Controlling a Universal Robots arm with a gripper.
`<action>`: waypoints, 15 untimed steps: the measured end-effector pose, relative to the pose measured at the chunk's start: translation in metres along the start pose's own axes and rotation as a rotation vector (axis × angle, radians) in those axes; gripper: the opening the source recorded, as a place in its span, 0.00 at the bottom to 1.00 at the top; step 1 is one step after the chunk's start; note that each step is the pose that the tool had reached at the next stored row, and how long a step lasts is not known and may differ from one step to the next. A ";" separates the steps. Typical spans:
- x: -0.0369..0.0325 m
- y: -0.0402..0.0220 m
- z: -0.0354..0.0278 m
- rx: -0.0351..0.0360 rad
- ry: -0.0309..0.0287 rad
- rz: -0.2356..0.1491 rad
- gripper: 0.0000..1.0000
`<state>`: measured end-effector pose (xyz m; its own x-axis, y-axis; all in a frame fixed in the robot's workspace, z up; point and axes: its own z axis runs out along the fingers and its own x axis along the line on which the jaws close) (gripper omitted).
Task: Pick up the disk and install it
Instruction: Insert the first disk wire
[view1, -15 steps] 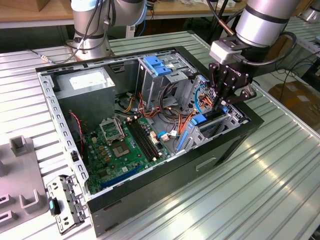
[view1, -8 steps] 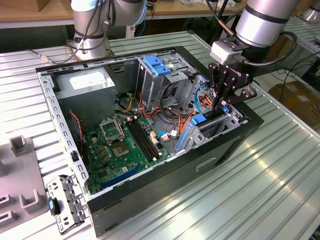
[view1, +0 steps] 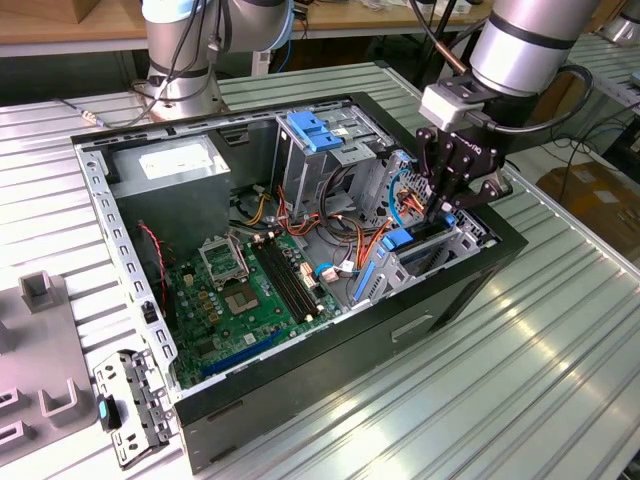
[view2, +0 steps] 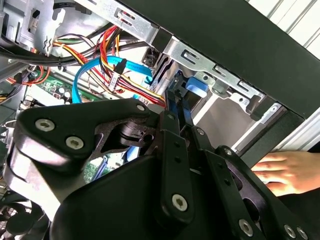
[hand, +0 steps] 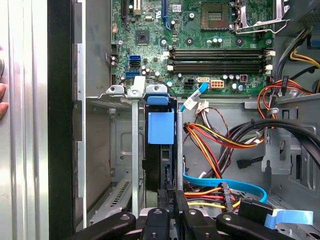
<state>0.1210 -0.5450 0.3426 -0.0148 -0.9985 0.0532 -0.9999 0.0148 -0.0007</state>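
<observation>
Exterior view shows the claw (view1: 452, 205) at the top of the computer case (view1: 330, 340), pinched shut on the disk (view1: 425, 240), which stands on edge in its bay, mostly hidden. Coloured wires (view1: 330, 230) crowd beside it. A hand (view2: 285, 172) rests outside on the surface (view1: 560, 380).

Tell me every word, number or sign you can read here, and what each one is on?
Only "P6" can be read, on the black cable connector by the gripper's fingers.
Power supply sticker: dark print, too blurred to read.
Gripper: white lettering on its body, too small to read.
Motherboard: tiny white markings, too small to read.
Disk, on edge in the gripper: no print on the side that faces the cameras.
</observation>
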 end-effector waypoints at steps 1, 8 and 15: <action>0.0000 0.0000 0.0007 0.0000 -0.0001 0.000 0.17; -0.0001 0.0000 0.0033 -0.0005 -0.0001 0.000 0.17; -0.0001 0.0000 0.0033 -0.0006 -0.0001 0.000 0.17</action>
<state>0.1210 -0.5451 0.3393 -0.0148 -0.9985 0.0531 -0.9999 0.0148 -0.0002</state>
